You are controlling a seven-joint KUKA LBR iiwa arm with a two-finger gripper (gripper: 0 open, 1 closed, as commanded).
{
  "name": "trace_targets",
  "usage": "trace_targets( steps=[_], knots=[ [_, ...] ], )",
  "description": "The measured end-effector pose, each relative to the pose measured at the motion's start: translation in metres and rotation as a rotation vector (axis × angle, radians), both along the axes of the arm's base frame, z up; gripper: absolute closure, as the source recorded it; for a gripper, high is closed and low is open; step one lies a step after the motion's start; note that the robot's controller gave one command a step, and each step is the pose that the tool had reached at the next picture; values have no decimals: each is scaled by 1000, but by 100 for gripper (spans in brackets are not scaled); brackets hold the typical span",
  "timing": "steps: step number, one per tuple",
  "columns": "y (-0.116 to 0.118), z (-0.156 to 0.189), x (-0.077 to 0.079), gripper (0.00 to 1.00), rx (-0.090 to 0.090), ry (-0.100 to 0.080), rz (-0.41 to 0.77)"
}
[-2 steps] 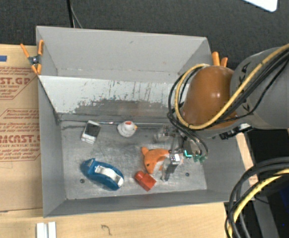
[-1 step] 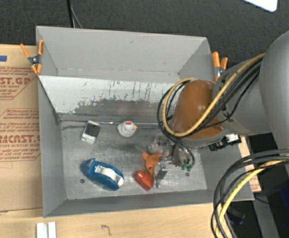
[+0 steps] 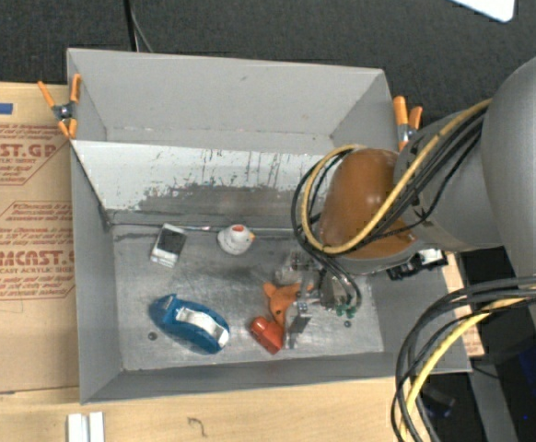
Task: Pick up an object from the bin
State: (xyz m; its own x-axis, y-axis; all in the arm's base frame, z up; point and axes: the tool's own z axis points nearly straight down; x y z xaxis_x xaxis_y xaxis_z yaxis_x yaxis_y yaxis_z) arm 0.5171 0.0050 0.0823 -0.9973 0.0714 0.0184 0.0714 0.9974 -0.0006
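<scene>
My gripper (image 3: 297, 315) is low in the bin's front right part, under the arm's wrist. Right against its left side lies an orange piece (image 3: 280, 293), and a red rounded thing (image 3: 267, 333) lies just in front and to the left of it. Whether these two are one object I cannot tell. A blue tape dispenser (image 3: 189, 323) with a white roll lies farther left, near the front wall.
A small white and orange round thing (image 3: 236, 238) and a small silver and black block (image 3: 168, 245) lie near the bin's back wall. The arm with its looping cables covers the bin's right side.
</scene>
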Motion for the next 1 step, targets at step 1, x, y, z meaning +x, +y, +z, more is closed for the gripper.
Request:
trace_targets(
  steps=[1],
  knots=[
    [-7,189,-1,100,0,-17,56]
  ],
)
